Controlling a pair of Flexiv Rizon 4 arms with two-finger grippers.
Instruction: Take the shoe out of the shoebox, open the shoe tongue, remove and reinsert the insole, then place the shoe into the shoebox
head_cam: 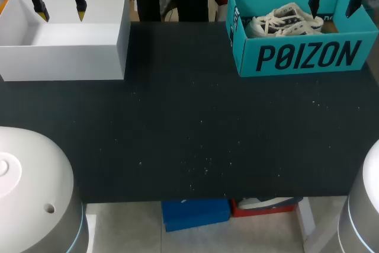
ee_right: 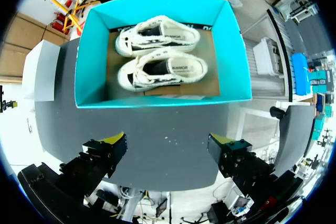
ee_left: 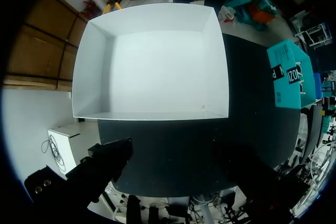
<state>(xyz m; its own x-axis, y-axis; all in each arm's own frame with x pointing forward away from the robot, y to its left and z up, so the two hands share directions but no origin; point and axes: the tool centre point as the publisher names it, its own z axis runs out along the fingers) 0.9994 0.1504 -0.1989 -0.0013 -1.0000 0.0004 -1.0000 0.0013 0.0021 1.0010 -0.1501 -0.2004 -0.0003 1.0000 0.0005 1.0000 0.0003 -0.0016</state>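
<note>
Teal shoebox point(head_cam: 299, 57) at the far right of our table point(head_cam: 189, 128) holds two white shoes point(ee_right: 163, 72) lying side by side. Our right gripper point(head_cam: 333, 9) hangs above it, jaws apart and holding nothing. Our left gripper point(head_cam: 61, 12) hangs over the white box point(head_cam: 65, 57), jaws apart too.

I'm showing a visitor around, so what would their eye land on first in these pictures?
The bright teal shoebox at the table's far right stands out most, with two white sneakers side by side inside. Opposite, at the far left, sits a plain white box with nothing visible in it. The left gripper hangs open over the white box, the right gripper over the shoebox.
</note>
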